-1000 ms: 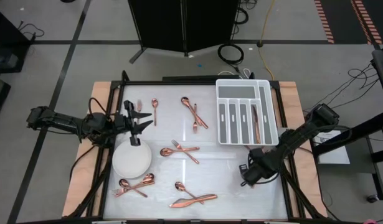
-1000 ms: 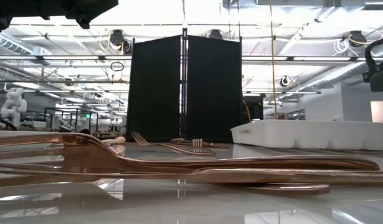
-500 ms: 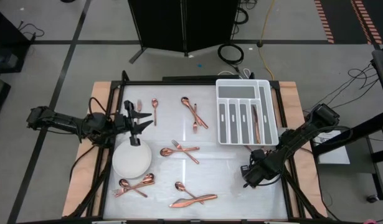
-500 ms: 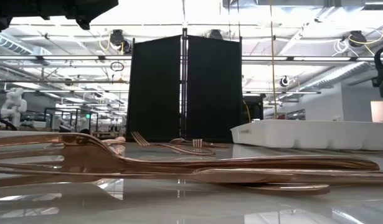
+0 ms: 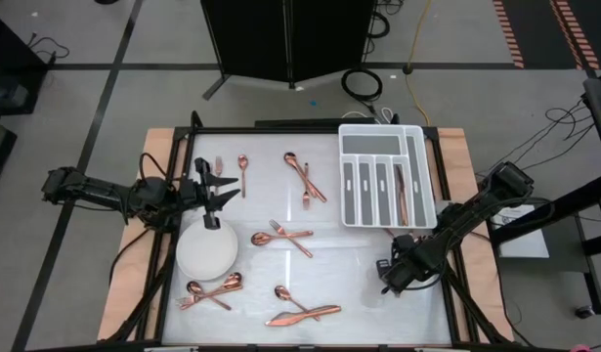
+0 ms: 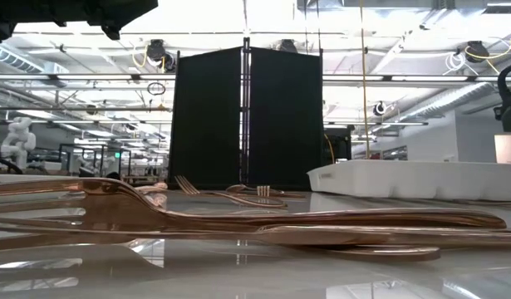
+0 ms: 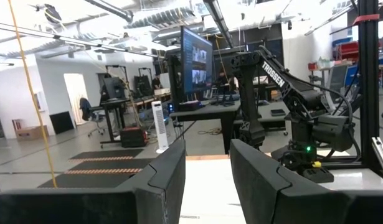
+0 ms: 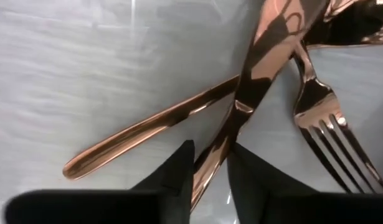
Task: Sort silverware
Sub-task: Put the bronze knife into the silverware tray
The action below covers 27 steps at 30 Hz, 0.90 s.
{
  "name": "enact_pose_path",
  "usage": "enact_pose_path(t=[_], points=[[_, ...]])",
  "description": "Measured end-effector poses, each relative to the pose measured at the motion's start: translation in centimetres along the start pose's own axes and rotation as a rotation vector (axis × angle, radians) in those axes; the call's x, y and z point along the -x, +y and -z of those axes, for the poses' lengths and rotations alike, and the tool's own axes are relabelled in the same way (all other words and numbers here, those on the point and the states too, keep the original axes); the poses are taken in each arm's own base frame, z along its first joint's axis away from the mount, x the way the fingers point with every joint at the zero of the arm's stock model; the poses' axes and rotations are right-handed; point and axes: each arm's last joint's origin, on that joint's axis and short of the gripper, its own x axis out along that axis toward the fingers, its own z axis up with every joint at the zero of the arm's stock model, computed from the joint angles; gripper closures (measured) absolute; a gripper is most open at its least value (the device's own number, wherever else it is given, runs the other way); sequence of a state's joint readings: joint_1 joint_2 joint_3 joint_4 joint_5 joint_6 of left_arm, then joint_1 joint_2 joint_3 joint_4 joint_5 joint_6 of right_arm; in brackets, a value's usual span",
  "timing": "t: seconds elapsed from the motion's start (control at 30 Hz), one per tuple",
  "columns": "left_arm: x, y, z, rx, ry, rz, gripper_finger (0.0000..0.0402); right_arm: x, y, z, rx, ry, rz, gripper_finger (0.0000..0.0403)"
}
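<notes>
Overhead and wrist views. The right gripper [image 5: 386,277] sits low at the bench's [image 5: 359,264] right front, jaws pinching a copper handle [image 8: 216,155] that crosses a second handle [image 8: 147,130] beside a fork [image 8: 331,127]. The left gripper [image 5: 214,196] hangs above the plate [image 5: 206,256], jaws spread. Silverware [image 5: 300,314] lies scattered over the bench; one piece [image 5: 401,193] rests in the tray [image 5: 388,137].

White lettering reading "TROSSEN" runs along the far right arm [image 7: 284,74], nothing else legible.
</notes>
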<state>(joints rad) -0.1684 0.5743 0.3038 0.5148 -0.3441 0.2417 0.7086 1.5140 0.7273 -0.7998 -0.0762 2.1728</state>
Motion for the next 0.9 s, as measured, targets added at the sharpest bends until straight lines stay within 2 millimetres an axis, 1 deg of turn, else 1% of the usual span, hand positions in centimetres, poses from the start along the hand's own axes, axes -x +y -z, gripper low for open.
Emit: enact_pose_path(t=[0.07,0.13,0.27,0.47,0.7,0.9], points=[[0.0,0.0,0.0,0.0,0.0,0.0,0.0274,0.0,0.0,0.0,-0.006,0.0,0.003,0.0361],[0.0,0.0,0.0,0.0,0.0,0.0,0.0274,0.1,-0.1,0.0,-0.003,0.005,-0.002,0.0377],[0.0,0.0,0.0,0.0,0.0,0.0,0.0274,1.1,-0.2,-0.1,0.025,-0.007,0.002,0.0382],[0.0,0.0,0.0,0.0,0.0,0.0,0.0274,4.3,-0.1,0.3,0.017,-0.033,0.018,0.0376],[0.0,0.0,0.0,0.0,0.0,0.0,0.0274,8.4,0.6,1.1,0.024,-0.025,-0.007,0.0377],[0.0,0.0,0.0,0.0,0.0,0.0,0.0274,11.4,1.0,1.6,0.047,-0.022,-0.039,0.0378]])
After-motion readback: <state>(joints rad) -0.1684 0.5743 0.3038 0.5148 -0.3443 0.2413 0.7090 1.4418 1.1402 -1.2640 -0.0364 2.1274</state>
